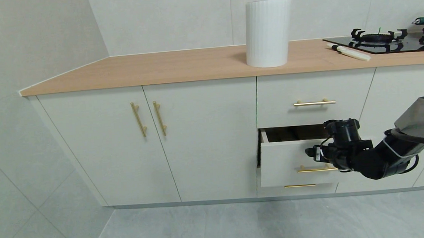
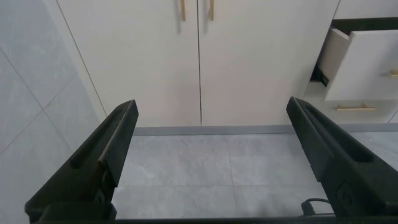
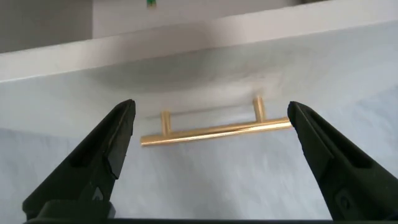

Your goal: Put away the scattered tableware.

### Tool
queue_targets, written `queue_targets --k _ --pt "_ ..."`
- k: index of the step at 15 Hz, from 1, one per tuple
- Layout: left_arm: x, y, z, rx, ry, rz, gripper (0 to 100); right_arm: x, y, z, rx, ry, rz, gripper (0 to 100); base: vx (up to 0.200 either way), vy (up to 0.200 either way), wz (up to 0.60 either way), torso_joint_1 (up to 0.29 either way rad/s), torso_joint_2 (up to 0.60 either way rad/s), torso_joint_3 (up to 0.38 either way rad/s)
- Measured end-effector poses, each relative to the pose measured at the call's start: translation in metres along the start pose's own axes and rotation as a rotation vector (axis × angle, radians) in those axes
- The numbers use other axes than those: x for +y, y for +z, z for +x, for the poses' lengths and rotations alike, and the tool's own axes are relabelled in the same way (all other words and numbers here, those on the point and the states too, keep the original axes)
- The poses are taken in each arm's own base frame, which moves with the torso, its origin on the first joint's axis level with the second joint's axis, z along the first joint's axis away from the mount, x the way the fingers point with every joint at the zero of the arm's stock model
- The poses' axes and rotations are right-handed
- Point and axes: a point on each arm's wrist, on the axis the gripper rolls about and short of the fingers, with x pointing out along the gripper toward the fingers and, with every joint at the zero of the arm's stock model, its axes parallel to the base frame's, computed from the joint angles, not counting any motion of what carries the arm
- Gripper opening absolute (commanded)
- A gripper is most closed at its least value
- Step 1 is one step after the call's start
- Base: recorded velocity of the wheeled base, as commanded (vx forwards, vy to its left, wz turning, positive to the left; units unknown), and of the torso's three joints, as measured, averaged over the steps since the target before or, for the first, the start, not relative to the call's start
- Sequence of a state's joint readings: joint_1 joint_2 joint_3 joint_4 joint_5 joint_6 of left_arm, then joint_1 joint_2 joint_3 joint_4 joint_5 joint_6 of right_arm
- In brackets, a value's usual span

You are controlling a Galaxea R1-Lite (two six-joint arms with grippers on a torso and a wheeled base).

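The middle drawer [image 1: 286,162] of the white cabinet stands pulled out a little, dark inside. My right gripper [image 1: 313,153] hovers just in front of its gold handle [image 1: 312,170]. In the right wrist view the right gripper [image 3: 211,112] is open, and the handle [image 3: 214,132] lies between and beyond the two fingers, untouched. A white-handled utensil [image 1: 349,52] lies on the wooden countertop beside the stove. My left gripper [image 2: 211,106] is open and holds nothing, low over the grey floor and facing the cabinet doors, with the pulled-out drawer [image 2: 367,65] off to one side.
A tall white ribbed canister [image 1: 267,33] stands on the countertop [image 1: 156,68]. A black gas hob [image 1: 385,41] with a pan sits at the far right. The top drawer [image 1: 314,103] is closed. Double doors with gold handles [image 1: 148,118] are on the left; a tiled wall bounds the left.
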State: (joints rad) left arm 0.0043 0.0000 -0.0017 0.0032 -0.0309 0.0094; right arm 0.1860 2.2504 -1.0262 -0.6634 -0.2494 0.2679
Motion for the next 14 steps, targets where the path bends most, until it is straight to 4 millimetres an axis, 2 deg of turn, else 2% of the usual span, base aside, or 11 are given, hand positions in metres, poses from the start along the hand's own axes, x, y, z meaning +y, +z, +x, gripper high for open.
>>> queue_targets --k 7,14 --pt "0.0 0.0 0.0 0.0 0.0 0.0 100 -0.004 -0.005 0.043 -0.068 -0.009 0.039 100 0.0 0.0 0.0 0.0 0.0 0.0" --pt "0.0 0.0 0.0 0.0 0.0 0.0 100 -0.005 0.004 0.079 -0.14 -0.016 0.218 100 0.0 0.0 0.0 0.0 0.0 0.0"
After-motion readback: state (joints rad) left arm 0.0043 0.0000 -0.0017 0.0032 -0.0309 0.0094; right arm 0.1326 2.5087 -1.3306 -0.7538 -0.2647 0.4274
